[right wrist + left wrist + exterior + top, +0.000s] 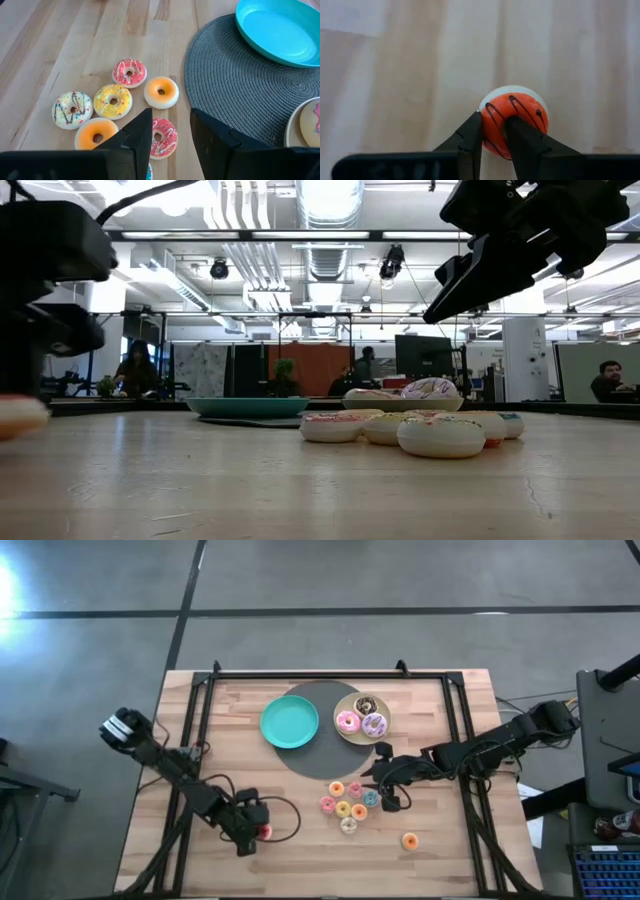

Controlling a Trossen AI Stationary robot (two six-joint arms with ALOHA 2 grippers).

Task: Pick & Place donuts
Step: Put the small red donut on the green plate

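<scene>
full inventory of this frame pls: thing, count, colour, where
Teal plate: 1, empty, table's far middle, partly on the mat.
Grey round mat: 1, woven, under both plates.
Beige plate: 1, right of the teal plate.
Large donuts: 3 on the beige plate: pink, lilac-white, chocolate-brown.
Small donut cluster: about 7 in pink, orange, yellow, white and blue, on bare wood at the mat's near edge.
Lone orange donut: 1, near right of the table.
Red donut: 1, near left, just above the wood.
Table: 1, light wood, black frame.
People: a few, beyond the table in the low view.
Left gripper: shut on the red donut.
Right gripper: partly open, above the cluster.
</scene>
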